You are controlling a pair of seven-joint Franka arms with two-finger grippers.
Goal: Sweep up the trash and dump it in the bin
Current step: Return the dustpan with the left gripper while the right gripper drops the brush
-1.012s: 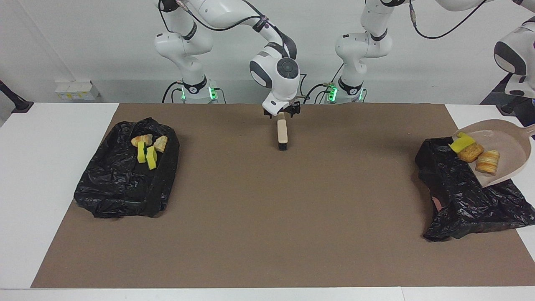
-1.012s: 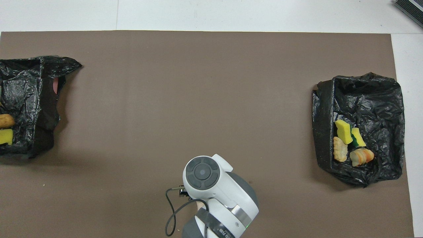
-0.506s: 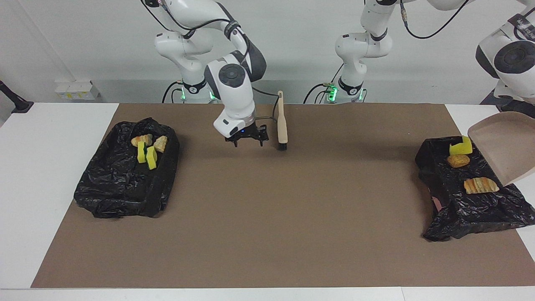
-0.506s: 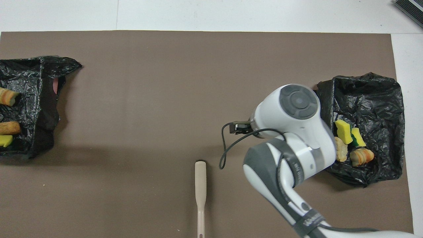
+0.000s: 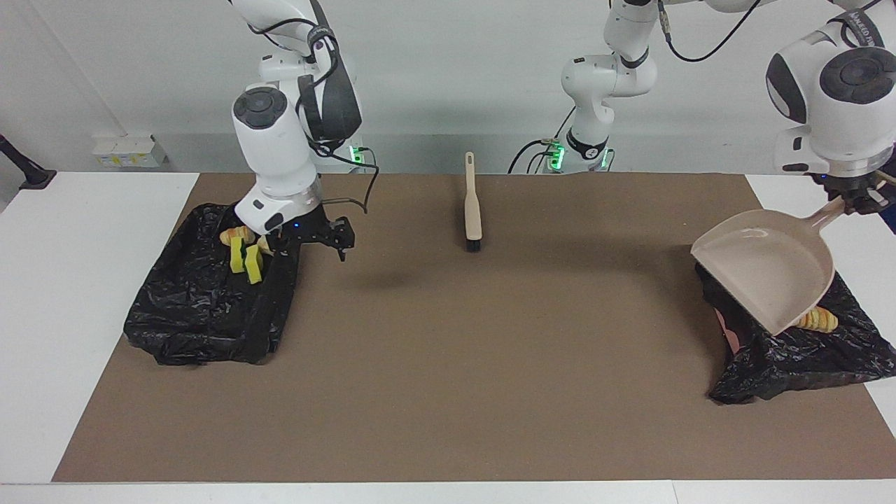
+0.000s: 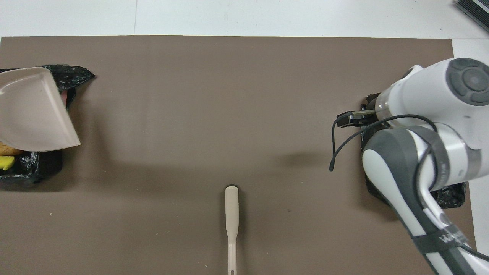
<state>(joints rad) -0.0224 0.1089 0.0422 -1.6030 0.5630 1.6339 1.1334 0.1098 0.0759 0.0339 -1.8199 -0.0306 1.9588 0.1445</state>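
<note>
Right gripper [image 5: 313, 241]: at the left of the facing view, hanging over the edge of the black-bagged bin [image 5: 203, 308] at the right arm's end of the table; its fingers stand wide apart and hold nothing.
Trash in that bin: yellow-and-green sponge chunks [image 5: 245, 260] and bread-like pieces [image 5: 234, 234], lying in the bag just beside the gripper.
Brush [image 5: 472, 210]: in the upper middle of the facing view, lying flat on the brown mat [image 5: 448, 364], untouched by either arm.
Beige dustpan [image 5: 766, 269]: at the right of the facing view, tilted, its mouth down over the second black-bagged bin [image 5: 791, 357].
Left gripper [image 5: 855, 201]: at the upper right of the facing view, clamped tight on the dustpan's handle.
Trash in the second bin: one striped bread-like piece [image 5: 817, 321] peeks out under the pan's lip; in the overhead view a sponge chunk [image 6: 7, 162] shows below the pan.
</note>
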